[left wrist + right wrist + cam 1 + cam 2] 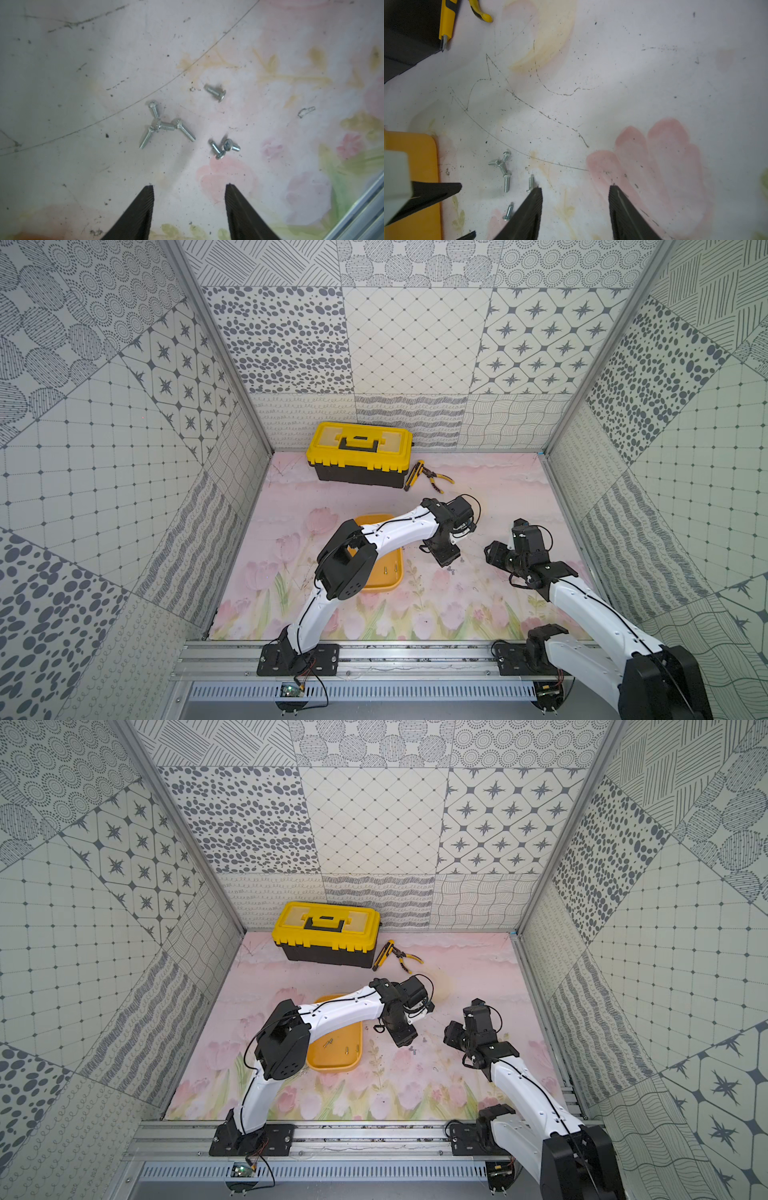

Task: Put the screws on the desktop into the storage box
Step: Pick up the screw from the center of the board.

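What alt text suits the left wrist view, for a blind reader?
Seven small silver metal screws lie loose on the pale pink flower-printed desktop, four of them touching in a cluster. The two black ribbed fingers stand open near them, holding nothing.

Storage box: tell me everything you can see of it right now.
The box is a shallow, lidless yellow-orange tray, plastic by its look, rectangular with rounded corners. It lies flat on the desktop. At least three screws lie inside, in its near half. The left arm crosses above it and hides part of it.
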Robot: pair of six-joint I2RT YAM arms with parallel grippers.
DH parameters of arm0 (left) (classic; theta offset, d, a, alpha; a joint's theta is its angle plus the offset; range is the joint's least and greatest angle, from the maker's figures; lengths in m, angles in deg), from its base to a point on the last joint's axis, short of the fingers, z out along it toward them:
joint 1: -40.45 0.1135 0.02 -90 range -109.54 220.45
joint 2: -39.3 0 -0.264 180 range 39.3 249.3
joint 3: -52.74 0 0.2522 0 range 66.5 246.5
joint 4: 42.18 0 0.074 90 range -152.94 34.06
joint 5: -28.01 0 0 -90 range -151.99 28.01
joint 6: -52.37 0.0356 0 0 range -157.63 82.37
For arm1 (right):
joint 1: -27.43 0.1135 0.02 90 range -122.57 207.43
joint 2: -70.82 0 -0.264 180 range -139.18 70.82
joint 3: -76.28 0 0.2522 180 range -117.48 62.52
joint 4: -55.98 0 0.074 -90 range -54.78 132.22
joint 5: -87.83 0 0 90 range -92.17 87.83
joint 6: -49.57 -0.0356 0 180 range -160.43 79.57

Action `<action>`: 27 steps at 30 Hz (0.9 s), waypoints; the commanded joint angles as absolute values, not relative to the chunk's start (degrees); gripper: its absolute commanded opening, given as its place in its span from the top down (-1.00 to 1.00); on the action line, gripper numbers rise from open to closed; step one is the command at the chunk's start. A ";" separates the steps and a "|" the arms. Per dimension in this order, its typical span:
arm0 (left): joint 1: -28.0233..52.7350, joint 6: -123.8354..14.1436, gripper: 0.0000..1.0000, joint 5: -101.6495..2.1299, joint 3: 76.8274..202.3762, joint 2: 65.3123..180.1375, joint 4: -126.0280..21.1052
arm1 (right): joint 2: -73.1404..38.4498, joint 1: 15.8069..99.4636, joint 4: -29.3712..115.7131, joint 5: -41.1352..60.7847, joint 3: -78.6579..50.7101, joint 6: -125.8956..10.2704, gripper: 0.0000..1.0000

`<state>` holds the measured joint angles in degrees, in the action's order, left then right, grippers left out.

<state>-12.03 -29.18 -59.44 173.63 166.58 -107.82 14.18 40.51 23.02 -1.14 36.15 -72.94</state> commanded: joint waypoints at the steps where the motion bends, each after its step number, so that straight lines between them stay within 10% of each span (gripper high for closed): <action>1: -11.92 -16.37 -0.20 -59.09 175.46 168.99 -107.64 | 14.67 40.35 25.18 -1.13 36.54 -72.43 -0.11; 27: -7.32 -6.75 0.14 -55.06 180.80 176.88 -106.97 | 12.46 40.35 25.52 -0.92 36.02 -72.42 -0.09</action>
<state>-7.90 -9.70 -56.89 179.46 174.93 -105.50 12.76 40.51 23.50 -0.98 36.15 -72.94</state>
